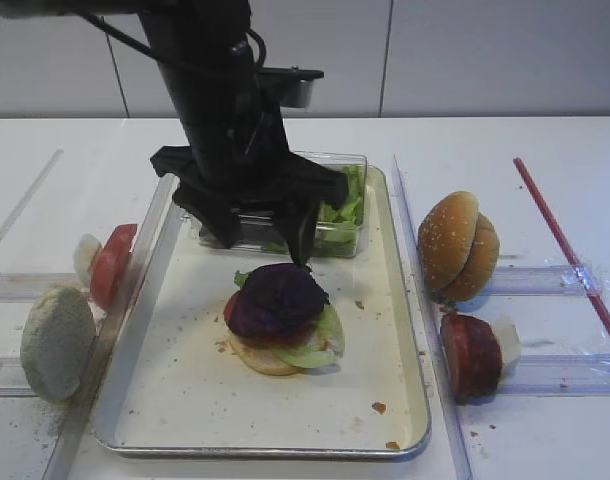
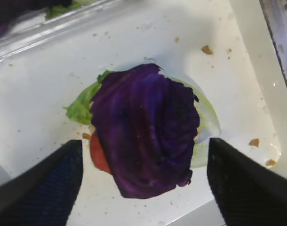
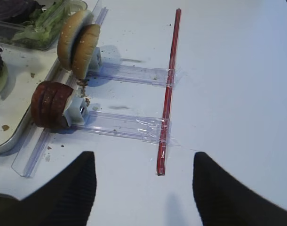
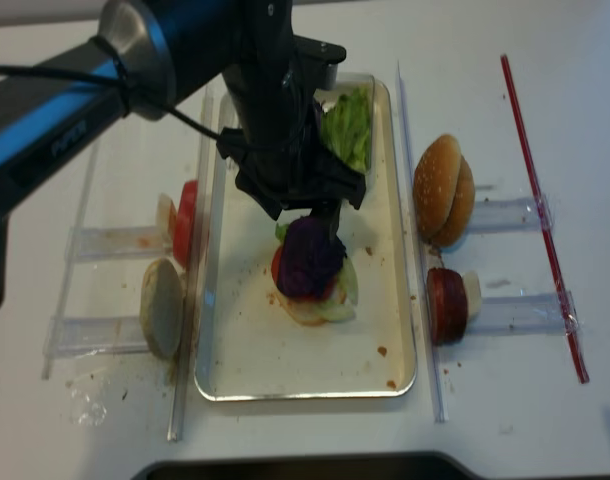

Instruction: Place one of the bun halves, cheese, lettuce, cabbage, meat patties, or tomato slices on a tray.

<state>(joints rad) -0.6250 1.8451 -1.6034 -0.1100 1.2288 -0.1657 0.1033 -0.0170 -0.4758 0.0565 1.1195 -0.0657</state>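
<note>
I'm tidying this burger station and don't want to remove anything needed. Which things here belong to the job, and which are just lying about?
Belong to the job:
cabbage, topping the stack
lettuce
tray
clear plastic box holding spare greens
bun halves, standing beside the tray
meat patties
tomato slices
left gripper, open above the stack

Just lying about:
red stick

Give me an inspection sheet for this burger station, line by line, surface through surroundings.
Surface: white table, crumbs at left front.
Job's things: cabbage tops the stack on the tray; lettuce and a tomato slice beneath; sesame buns and meat patties to its right; clear box of cabbage and lettuce.
Clutter: red stick.
Grippers: left gripper open over the cabbage; right gripper open, empty.
Cables: black cable on left arm.
Surroundings: grey wall panels.
</note>
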